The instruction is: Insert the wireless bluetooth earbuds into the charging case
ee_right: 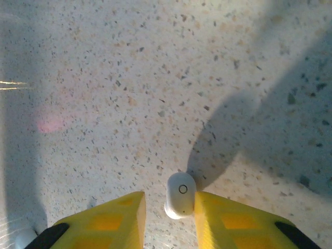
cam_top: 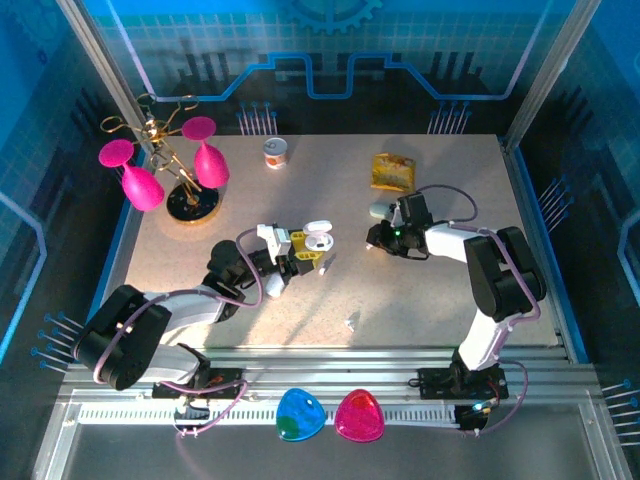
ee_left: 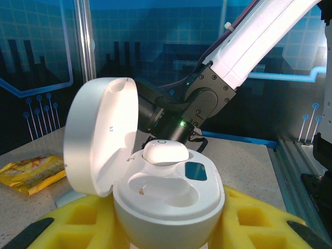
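Yellow-fingered, clamps with the left gripper (ee_left: 168,231) the open charging case (ee_left: 171,207), one earbud (ee_left: 165,153) seated inside and the second socket (ee_left: 155,189) empty, while straddling with the slightly parted right gripper (ee_right: 169,207) another earbud (ee_right: 180,201) on the table (ee_right: 129,104), not yet pinched; judged about halfway.

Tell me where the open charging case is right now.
The charging case is held in the left gripper, lid open, near the middle of the table in the top view, with the right gripper close on its right.
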